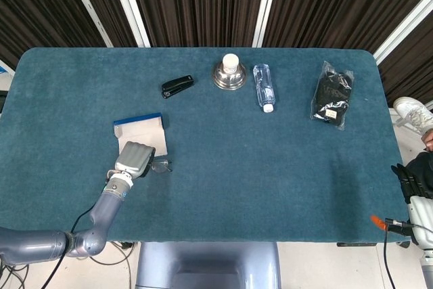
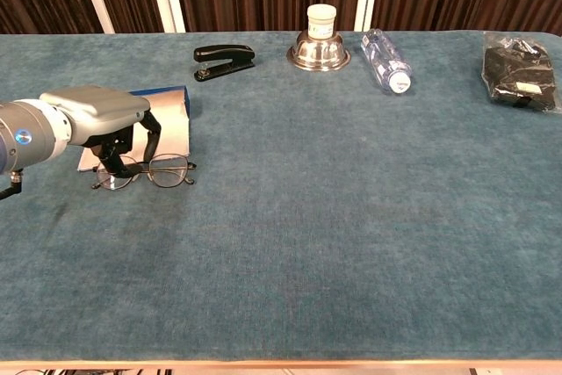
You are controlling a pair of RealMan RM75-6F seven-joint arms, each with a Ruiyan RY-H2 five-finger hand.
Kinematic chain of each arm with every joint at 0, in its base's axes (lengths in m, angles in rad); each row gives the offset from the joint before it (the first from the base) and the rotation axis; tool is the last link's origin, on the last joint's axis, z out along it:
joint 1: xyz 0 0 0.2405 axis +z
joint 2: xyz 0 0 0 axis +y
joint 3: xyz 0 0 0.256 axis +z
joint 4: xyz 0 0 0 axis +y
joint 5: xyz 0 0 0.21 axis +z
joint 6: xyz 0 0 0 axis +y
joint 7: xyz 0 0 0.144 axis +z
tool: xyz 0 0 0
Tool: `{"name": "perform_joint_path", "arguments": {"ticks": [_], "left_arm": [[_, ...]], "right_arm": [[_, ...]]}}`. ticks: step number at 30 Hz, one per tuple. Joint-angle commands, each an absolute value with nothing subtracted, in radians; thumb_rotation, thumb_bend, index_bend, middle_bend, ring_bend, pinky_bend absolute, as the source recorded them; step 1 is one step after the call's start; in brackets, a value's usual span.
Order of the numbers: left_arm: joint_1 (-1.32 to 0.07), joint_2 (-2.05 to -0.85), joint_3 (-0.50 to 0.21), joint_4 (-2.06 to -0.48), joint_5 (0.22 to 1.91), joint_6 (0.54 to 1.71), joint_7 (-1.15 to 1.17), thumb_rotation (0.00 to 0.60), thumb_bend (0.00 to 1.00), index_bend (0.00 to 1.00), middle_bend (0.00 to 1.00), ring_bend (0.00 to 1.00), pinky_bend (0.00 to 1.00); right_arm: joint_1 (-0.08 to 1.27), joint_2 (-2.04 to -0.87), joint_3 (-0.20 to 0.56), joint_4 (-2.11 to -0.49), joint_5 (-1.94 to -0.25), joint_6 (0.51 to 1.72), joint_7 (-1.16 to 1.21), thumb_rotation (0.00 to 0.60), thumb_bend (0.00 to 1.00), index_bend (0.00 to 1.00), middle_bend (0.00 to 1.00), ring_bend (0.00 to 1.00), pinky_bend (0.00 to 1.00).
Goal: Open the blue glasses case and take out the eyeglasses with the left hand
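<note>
The eyeglasses lie on the teal table just in front of the open blue glasses case, lenses toward the chest camera. The left hand hovers palm-down over their left end, fingers curled downward around the frame; whether they actually pinch it cannot be told. Its forearm reaches in from the table's near-left edge. At the far right, the right hand hangs off the table; its finger pose is unclear.
</note>
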State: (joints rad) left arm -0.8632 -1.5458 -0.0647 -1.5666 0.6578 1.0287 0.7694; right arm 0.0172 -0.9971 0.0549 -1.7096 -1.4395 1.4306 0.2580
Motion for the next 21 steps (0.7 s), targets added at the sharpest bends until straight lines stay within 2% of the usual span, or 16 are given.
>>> {"name": "perform_joint_path", "arguments": {"ticks": [1, 12, 21], "left_arm": [[-0.863, -1.547, -0.066, -1.565, 0.658, 1.029, 0.768, 0.600, 0.38, 0.52, 1.00, 0.95, 1.00], [-0.864, -1.552, -0.067, -1.562, 0.663, 1.024, 0.761, 0.600, 0.44, 0.54, 1.00, 0.95, 1.00], [-0.863, -1.550, -0.066, -1.564, 0.665, 1.024, 0.759, 0.600, 0.44, 0.55, 1.00, 0.95, 1.00]], "right_arm": [[0.017, -0.997, 0.055, -1.710, -1.439, 1.430, 0.258, 0.600, 0.20, 0.00, 0.00, 0.00, 0.20], [0.017, -0.997, 0.055, -1.711, -1.439, 1.430, 0.260, 0.600, 0.20, 0.00, 0.00, 0.00, 0.20], [0.017, -0.996, 0.055, -1.710, -1.439, 1.430, 0.261, 0.600, 0.20, 0.00, 0.00, 0.00, 0.20]]}}
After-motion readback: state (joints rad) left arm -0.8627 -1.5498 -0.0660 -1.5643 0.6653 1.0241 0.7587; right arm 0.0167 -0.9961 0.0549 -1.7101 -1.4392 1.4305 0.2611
